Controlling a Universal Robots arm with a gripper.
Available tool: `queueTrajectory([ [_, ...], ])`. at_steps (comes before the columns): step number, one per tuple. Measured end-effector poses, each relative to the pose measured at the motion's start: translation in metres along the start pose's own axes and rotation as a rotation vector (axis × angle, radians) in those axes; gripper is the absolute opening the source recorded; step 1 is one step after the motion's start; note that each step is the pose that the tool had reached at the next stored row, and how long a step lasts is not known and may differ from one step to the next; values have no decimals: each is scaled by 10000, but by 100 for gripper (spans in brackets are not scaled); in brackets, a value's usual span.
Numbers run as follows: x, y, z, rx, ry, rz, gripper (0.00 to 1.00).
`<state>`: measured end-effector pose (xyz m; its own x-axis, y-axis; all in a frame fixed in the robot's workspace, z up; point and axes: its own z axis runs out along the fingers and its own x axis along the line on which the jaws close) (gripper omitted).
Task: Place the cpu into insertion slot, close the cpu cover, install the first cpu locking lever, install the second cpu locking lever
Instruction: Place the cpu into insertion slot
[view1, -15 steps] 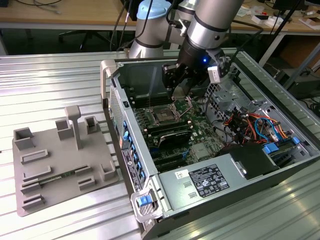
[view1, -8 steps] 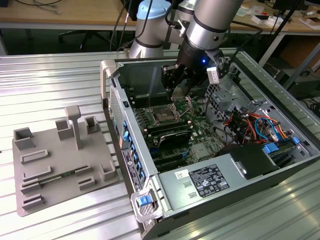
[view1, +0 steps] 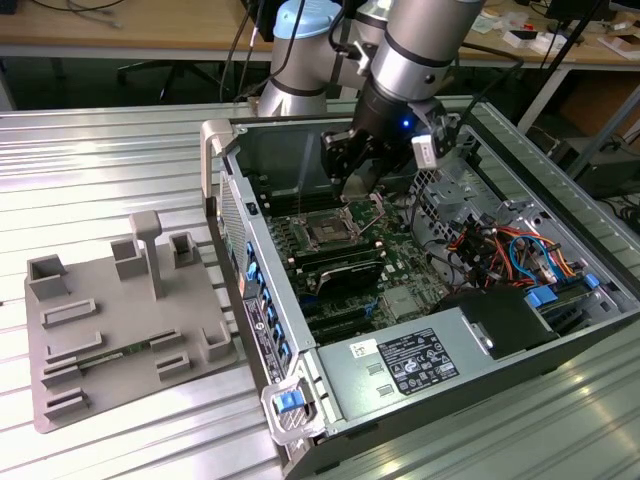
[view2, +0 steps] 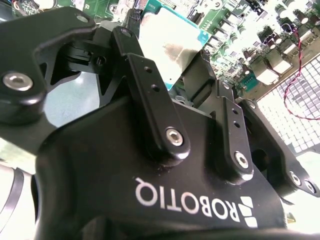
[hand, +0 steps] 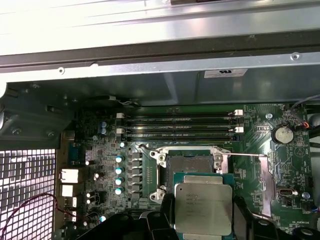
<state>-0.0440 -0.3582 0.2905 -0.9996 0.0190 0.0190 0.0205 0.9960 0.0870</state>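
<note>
While the open computer case (view1: 285, 160) is reached into from above, the green motherboard (hand: 100, 165) is hovered over by the gripper (view1: 352, 180). The insertion slot (hand: 190, 164) is left uncovered, its dark centre bare. The cpu (hand: 202, 207) is held flat just off it, pinched by opposite edges between the fingers (hand: 167, 215), squared to the rim, not yet seated.

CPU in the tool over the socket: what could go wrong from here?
1. In the first wrist view the cpu looks offset from the insertion slot; lowered misaligned, it could damage the contacts.
2. The tool grips it by two edges only, so it might tilt or slip.
3. The lever rod beside the slot could snag a finger on the way down.
</note>
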Motion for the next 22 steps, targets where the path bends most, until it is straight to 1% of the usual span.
queueTrajectory([
  [22,4,-4,46,0,0,1,55],
])
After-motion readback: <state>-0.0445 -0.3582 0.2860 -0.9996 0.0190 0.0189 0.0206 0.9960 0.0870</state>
